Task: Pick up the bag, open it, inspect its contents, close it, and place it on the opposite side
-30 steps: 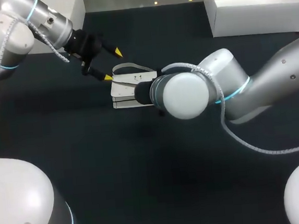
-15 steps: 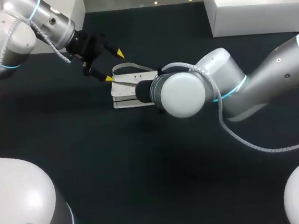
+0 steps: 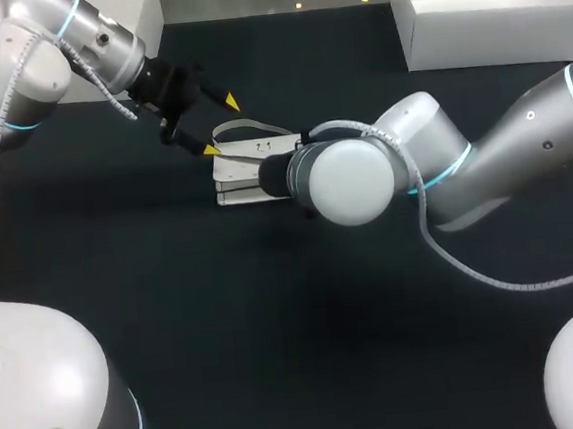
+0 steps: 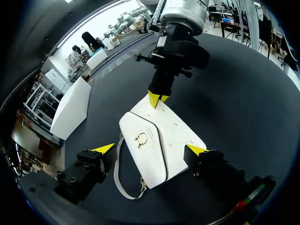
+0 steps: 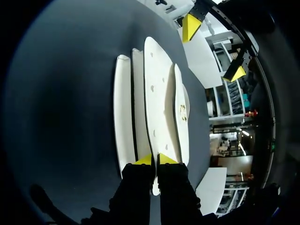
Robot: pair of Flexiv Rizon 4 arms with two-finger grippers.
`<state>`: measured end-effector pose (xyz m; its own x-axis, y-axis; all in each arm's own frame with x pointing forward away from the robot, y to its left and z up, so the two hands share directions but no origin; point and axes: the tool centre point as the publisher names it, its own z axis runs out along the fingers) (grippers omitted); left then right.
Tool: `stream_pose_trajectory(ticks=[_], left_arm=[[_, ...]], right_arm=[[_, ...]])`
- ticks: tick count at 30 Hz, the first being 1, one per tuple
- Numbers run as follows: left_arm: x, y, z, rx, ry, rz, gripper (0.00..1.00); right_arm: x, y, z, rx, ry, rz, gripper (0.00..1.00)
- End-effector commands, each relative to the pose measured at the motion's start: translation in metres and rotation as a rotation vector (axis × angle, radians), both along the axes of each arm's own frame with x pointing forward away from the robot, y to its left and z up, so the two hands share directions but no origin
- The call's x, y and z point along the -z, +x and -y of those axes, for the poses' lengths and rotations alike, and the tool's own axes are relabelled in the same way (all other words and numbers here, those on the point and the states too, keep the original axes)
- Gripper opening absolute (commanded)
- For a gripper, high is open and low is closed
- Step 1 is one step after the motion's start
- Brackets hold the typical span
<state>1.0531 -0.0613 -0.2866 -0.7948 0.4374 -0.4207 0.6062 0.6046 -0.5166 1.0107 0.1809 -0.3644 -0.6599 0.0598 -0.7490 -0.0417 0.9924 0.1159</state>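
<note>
Dark table (image 3: 279, 356) carries the white bag (image 3: 235, 174), lying flat near its middle with the flap down. The right gripper (image 5: 155, 160) is pinched nearly together on the bag's edge, while the left gripper (image 3: 219, 126) hangs spread wide and empty over the far end. By my judgement only the pickup is under way: lifting, opening, inspecting, closing and moving it across are all left.

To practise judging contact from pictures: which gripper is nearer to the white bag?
Right. The right gripper is shut on the edge of the bag; the left gripper hangs open over its strap end.
</note>
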Motion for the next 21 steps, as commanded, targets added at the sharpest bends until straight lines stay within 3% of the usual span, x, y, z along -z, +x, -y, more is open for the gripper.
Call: stream_pose_trajectory(ticks=[1,21], left_arm=[[0.004,0.002,0.000,0.006,-0.016,0.003,1.00],[0.010,0.000,0.011,0.039,-0.023,0.144,1.00]], right_arm=[[0.002,-0.005,-0.001,0.001,0.005,0.011,0.00],[0.002,-0.017,-0.014,0.057,0.006,0.044,0.00]])
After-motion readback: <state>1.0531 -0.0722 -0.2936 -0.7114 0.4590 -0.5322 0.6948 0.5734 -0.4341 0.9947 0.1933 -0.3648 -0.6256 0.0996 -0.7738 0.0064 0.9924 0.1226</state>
